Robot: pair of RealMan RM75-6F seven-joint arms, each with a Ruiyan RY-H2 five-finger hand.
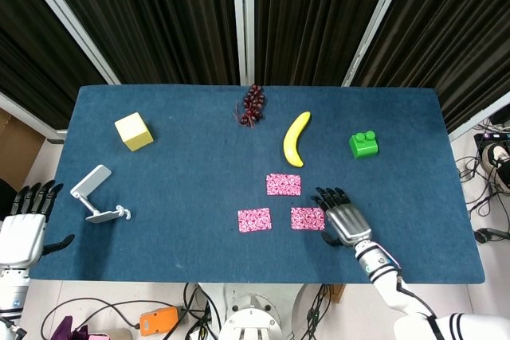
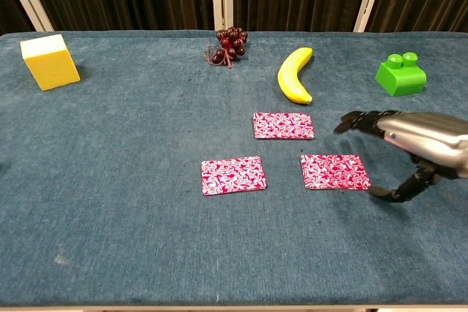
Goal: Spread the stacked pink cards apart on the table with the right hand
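Hovering right hand [image 2: 413, 151] fingers spread, empty, beside pink cards [image 2: 335, 172], left hand [image 1: 24, 224] head-view only

Bright, even overhead light fills both views; shadows under everything stay faint. Focus is sharp except on the moving right hand in the chest view, no glare, only the dark curtains [image 1: 159, 13] at twelve o'clock swallowing detail.

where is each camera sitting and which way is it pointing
Head view: high above the near edge, looking steeply down on the whole table; shows the left hand off the left edge and the right hand beside the cards.
Chest view: low at the near edge, looking across the table toward the curtains; shows only the right hand.
Both share: three pink cards, banana, green block.
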